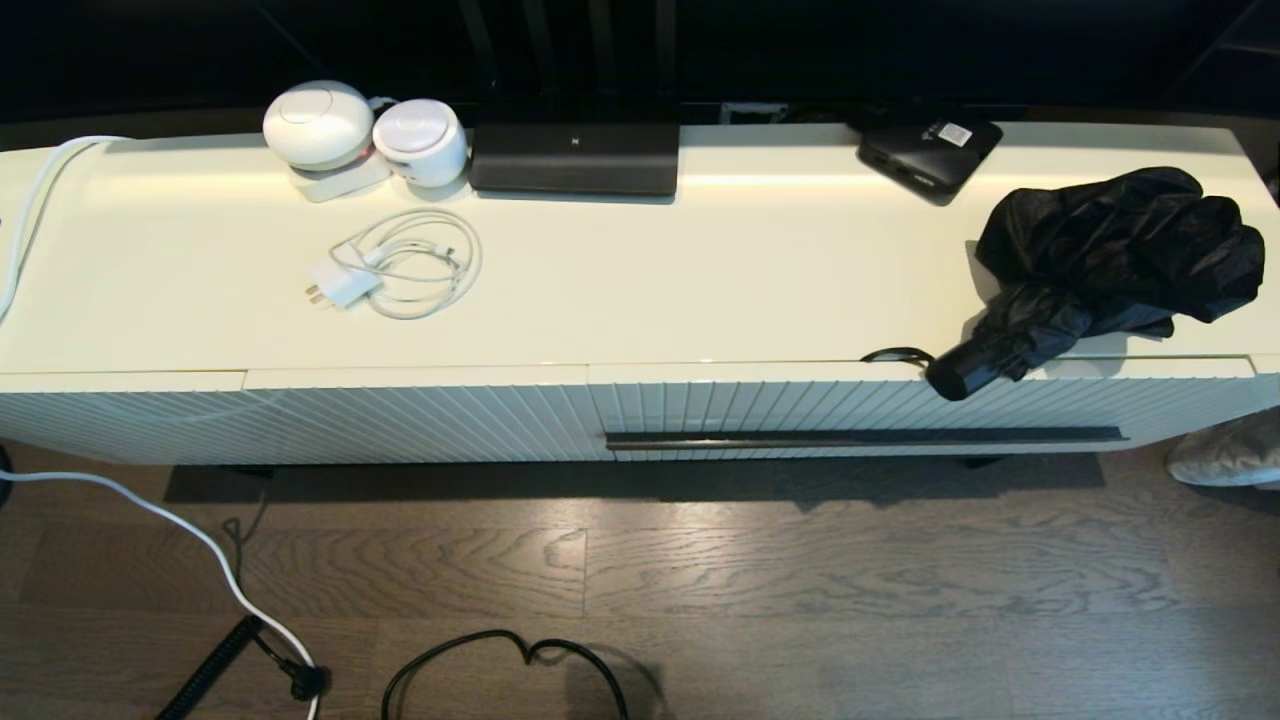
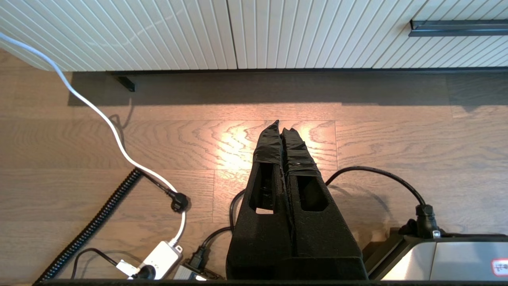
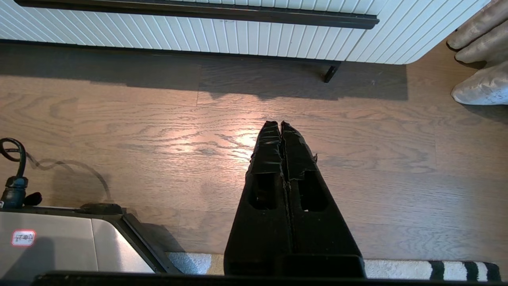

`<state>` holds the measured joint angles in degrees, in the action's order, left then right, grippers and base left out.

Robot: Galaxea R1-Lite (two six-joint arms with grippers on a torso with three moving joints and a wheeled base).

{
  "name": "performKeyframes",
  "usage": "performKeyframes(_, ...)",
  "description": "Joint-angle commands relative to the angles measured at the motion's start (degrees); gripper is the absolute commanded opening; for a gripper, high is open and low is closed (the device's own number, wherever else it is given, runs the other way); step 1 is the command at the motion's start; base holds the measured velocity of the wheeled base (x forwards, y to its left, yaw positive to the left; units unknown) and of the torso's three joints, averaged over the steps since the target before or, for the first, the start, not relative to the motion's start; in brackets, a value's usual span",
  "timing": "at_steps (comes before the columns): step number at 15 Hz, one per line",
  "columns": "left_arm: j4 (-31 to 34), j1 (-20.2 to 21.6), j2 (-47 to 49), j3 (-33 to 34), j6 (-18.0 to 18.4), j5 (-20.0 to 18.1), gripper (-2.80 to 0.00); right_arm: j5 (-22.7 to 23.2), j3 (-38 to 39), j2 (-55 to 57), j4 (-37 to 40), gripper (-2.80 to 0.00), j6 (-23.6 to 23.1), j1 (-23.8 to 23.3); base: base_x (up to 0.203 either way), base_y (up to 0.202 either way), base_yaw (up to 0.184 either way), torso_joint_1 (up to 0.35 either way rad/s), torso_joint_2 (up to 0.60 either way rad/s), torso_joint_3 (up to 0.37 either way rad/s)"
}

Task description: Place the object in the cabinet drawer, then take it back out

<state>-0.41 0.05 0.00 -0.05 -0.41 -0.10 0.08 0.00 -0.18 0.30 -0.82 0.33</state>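
The black folding umbrella (image 1: 1110,250) lies on the cabinet top at the right end, its short handle (image 1: 962,370) poking over the front edge and its thin loop (image 1: 895,355) beside it. Below it the ribbed cream drawer (image 1: 900,410) is closed, with its dark handle bar (image 1: 865,437) along the lower front; the bar (image 2: 456,28) also shows in the left wrist view and the bar (image 3: 198,10) in the right wrist view. My left gripper (image 2: 281,126) and right gripper (image 3: 279,125) hang low over the wooden floor in front of the cabinet, both shut and holding nothing. Neither arm shows in the head view.
On the cabinet top stand two white round devices (image 1: 320,125), a coiled white charger cable (image 1: 400,262), a black speaker bar (image 1: 575,158) and a flat black box with a white label (image 1: 930,150). Cables (image 1: 200,560) lie on the floor. A pale cloth (image 1: 1225,450) sits at the right.
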Motion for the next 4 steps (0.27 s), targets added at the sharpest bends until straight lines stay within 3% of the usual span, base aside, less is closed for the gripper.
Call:
performKeyframes(1,0.0,0.0,0.0,0.0,0.0,0.0,-2.8,0.0,0.0,0.0,0.0,-2.8,0.2,0.0,0.0,0.0,0.0,0.0,0.0,0.0)
performKeyframes(4,0.0,0.0,0.0,0.0,0.0,0.0,-2.8,0.0,0.0,0.1,-0.1,-2.8,1.0,0.0,0.0,0.0,0.0,0.0,0.0,0.0)
